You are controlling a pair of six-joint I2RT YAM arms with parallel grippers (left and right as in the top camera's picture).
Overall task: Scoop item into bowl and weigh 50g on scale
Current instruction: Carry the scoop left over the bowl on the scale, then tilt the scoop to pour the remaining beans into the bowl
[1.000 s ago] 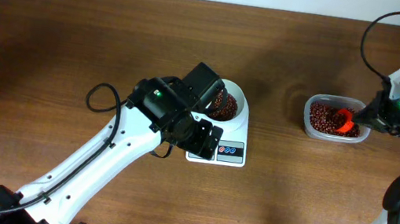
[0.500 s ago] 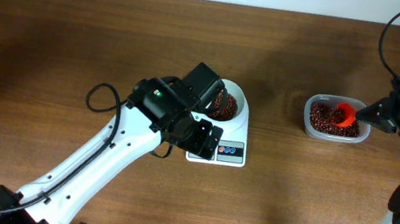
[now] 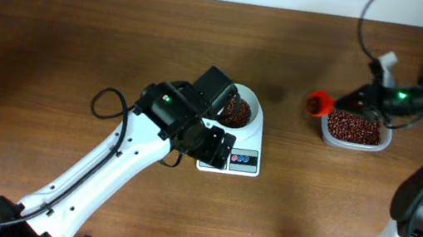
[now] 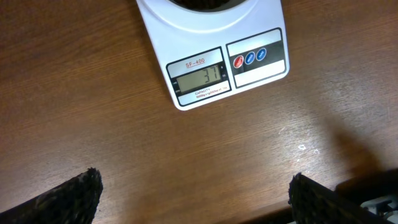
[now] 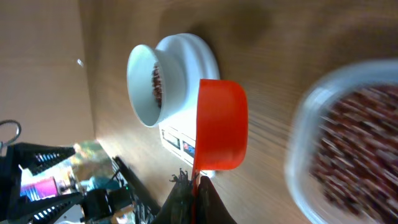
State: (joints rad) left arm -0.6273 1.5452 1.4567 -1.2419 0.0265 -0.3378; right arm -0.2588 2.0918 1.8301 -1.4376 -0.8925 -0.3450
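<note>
Overhead, my right hand (image 3: 355,100) is clamped on the handle of the orange scoop (image 3: 319,103), which hangs over bare surface just left of the clear tub (image 3: 323,128) and well short of the bowl (image 3: 253,99). I cannot tell how full the scoop is; the right wrist view shows only its outside. More beans (image 3: 355,127) lie in the tub, and a dark heap already sits in the bowl, which stands on the far end of the scale (image 3: 239,158).

My left hand (image 4: 193,205) is spread open with nothing in it, hovering near the scale's front so its camera looks down on the display (image 4: 199,76), which seems to read 37.

I judge this to be the carry of a top-up. To do it well I should hold the scoop level while crossing left, halt over the middle of the bowl rather than its rim, then roll the wrist slowly so the beans trickle. With little left to reach 50, I would pour in small bursts, let the reading settle, and touch neither bowl nor scale
</note>
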